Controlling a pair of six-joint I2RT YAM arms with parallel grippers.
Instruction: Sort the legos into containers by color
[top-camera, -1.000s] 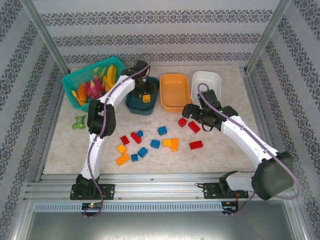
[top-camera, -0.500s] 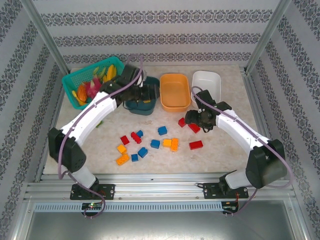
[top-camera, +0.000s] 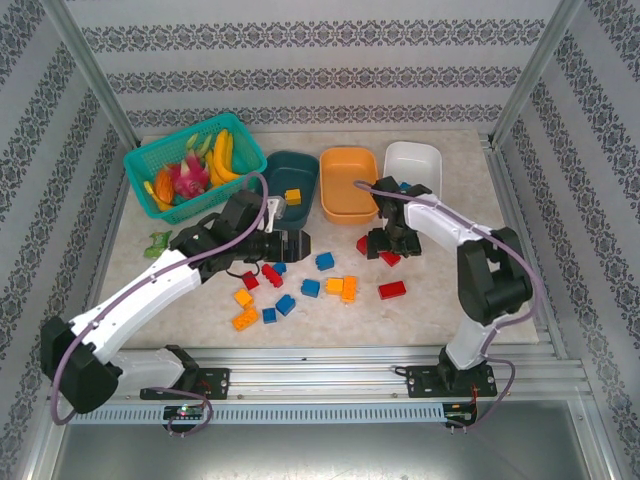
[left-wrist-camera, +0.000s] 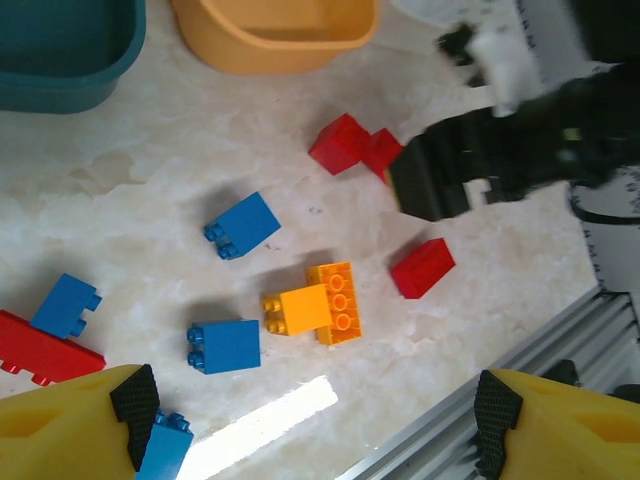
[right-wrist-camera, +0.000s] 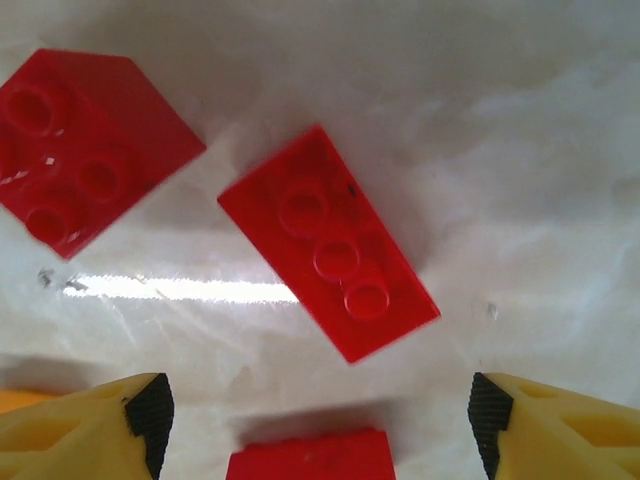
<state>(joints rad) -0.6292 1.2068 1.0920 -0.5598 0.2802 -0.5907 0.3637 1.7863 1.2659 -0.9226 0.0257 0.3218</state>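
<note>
On my overhead feed the three tubs stand in a row along the far side of the marble table (top-camera: 455, 300): the teal tub (top-camera: 297, 168) on the left, the orange tub (top-camera: 350, 180) in the middle and the white tub (top-camera: 412, 163) on the right. One orange-yellow brick (top-camera: 293, 196) lies inside the teal tub. The rest of the legos are scattered on the table nearer the arms, with red, blue and orange pieces mixed together.

The left gripper (top-camera: 292, 243) hangs high over the left part of that scatter, above a red brick (top-camera: 271, 274) and a small blue brick (top-camera: 280, 267). Its wrist camera shows me the yellow fingers (left-wrist-camera: 70, 425) spread wide with nothing between them. Ahead of them on the marble lie two blue bricks (left-wrist-camera: 243, 224), an orange pair (left-wrist-camera: 315, 303) pressed side by side, and a lone red brick (left-wrist-camera: 422, 267).

The right gripper (top-camera: 388, 243) is down at the red cluster in front of the orange tub. In its wrist view the jaws gape wide and grip nothing. A long red brick (right-wrist-camera: 330, 255) lies slantwise on the table (three studs face the lens), apart from both fingertips. A second red brick (right-wrist-camera: 80, 140) sits at the upper left. A third red piece (right-wrist-camera: 310, 455) peeks in at the bottom edge between the fingertips, and I cannot tell whether either pad touches it.
</note>
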